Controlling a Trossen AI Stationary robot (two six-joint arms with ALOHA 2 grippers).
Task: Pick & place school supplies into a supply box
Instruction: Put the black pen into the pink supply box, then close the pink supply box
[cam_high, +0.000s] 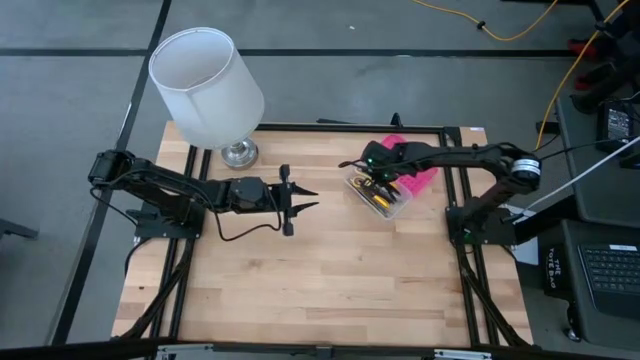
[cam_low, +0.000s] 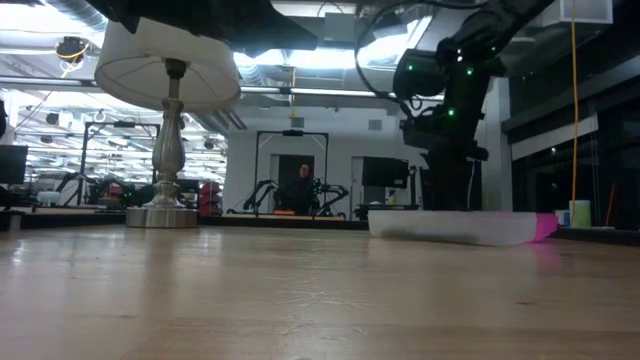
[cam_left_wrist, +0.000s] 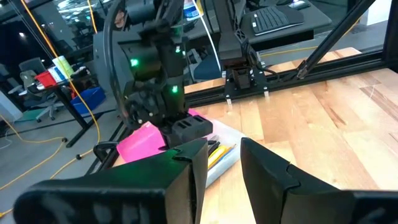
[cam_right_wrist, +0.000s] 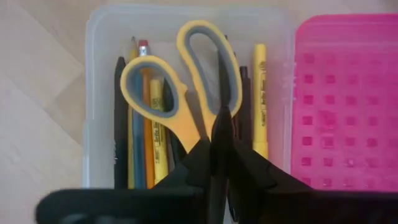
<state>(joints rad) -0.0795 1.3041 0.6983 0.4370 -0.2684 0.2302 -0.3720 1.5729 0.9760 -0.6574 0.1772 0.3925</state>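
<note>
- My right gripper (cam_right_wrist: 219, 155) hangs straight over the clear base of the supply box (cam_high: 388, 190), on the right half of the table (cam_high: 330, 290).
- Its two fingers (cam_right_wrist: 202, 162) stand pressed almost together, with only a thin dark blade-like strip showing between them; I cannot tell whether that strip is gripped or merely lies behind the tips.
- Right under those tips lie the yellow-handled scissors (cam_right_wrist: 180, 93), handles pointing away from my wrist, resting on the pens and pencils (cam_right_wrist: 140, 143) inside the base.
- A yellow pen (cam_right_wrist: 259, 99) lies along the base's side nearest the pink lid (cam_right_wrist: 345, 99).
- The pink lid lies flat and open beside the base, textured side up.
- My left gripper (cam_high: 300, 197) waits near the table's middle, well apart from the box, pointing toward it.
- Its fingers (cam_left_wrist: 264, 177) stand apart with a clear gap between them, and nothing is in it.
- A white-shaded lamp (cam_high: 208, 85) stands at the far left of the table.
</note>
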